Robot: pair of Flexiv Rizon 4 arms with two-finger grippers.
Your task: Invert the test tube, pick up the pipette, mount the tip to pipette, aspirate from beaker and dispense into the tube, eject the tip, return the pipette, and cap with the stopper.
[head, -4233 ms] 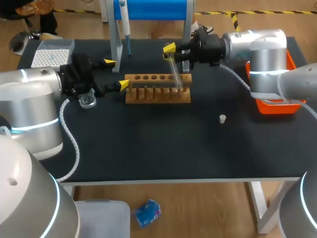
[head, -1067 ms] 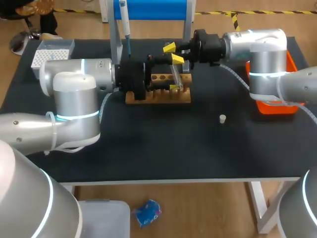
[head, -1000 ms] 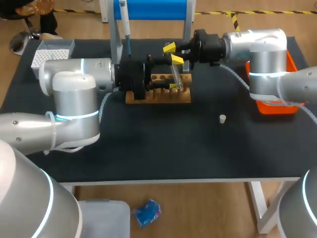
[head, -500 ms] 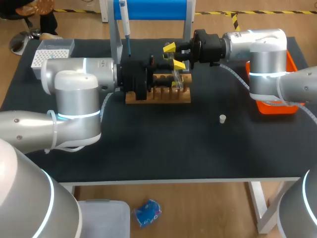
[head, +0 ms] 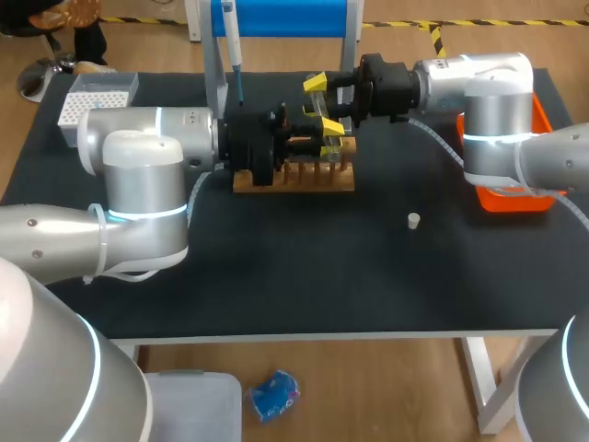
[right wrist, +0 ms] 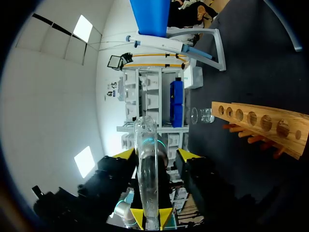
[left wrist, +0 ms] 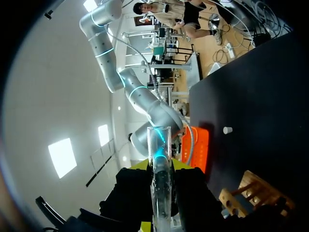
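Releases the clear glass test tube [right wrist: 147,169] from between the right gripper's [right wrist: 150,216] yellow tips, long axis crosswise to them. Just beyond, meets the left gripper [right wrist: 157,153], tips closed on that tube, the pale wooden rack [right wrist: 260,121] farther off.

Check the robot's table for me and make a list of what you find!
Surface: black table.
Job's things: test tube held in the air near the wooden rack; pipette hanging on the blue stand; tip box at a far corner; beaker past the rack; white stopper lying alone.
Clutter: orange tray by the right arm.
Grippers: right gripper fingers opening around the tube; left gripper closed on the same tube.
Cables: white cable along the right arm.
Surroundings: wooden floor with yellow-black tape; storage box on the floor; person beyond the table.
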